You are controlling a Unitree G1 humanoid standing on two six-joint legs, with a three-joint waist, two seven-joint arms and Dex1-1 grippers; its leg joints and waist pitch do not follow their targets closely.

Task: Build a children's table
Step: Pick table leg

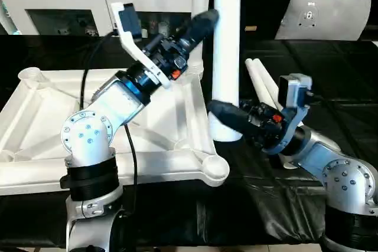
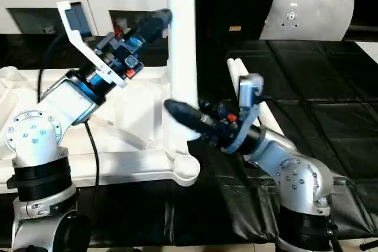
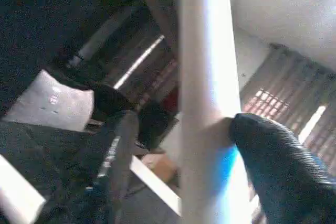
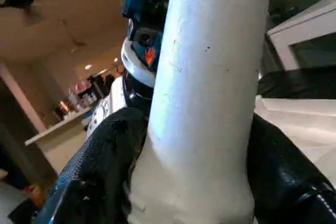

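left pincer (image 1: 208, 19): arm raised, clamped high on leg (image 1: 227, 51) | right pincer (image 1: 215, 110): clamped low on it

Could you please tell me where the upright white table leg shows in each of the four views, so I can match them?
Left eye view: upright leg right of centre, from the top edge down beside the tabletop's right rim.
Right eye view: leg left of centre.
Left wrist view: leg running between the left pincer's fingers.
Right wrist view: leg between the right pincer's fingers.
Shared landmark: the leg itself.
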